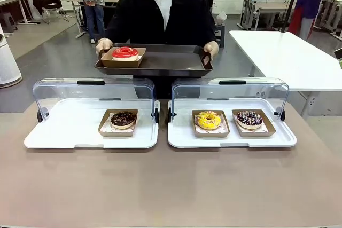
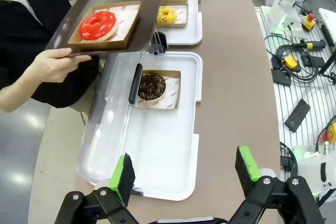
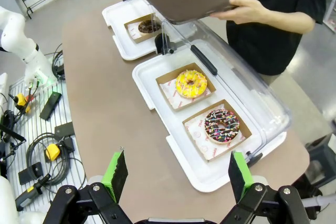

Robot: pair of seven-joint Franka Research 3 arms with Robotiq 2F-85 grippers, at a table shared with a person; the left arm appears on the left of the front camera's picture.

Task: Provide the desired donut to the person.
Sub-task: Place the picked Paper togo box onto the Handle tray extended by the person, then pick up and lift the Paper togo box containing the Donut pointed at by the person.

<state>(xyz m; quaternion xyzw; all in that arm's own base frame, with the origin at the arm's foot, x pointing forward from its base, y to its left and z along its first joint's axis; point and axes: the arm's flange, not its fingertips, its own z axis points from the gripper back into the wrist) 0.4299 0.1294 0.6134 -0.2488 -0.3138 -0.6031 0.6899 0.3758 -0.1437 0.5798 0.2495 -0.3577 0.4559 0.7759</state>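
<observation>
L jaws wide open, empty | R jaws wide open, empty

the near half of the bench (image 1: 171,190) is bare, so the left white tray (image 1: 64,129) and right white tray (image 1: 181,136) are open from the front and from above. the raised left lid (image 1: 64,94) and right lid (image 1: 256,94) wall off their far edges. the brown tray (image 1: 171,61) held by the person (image 1: 139,20) hangs just beyond.

A robotics lab: white worktables (image 1: 283,57), loose cables (image 2: 299,76), emergency-stop buttons (image 2: 308,21).
</observation>
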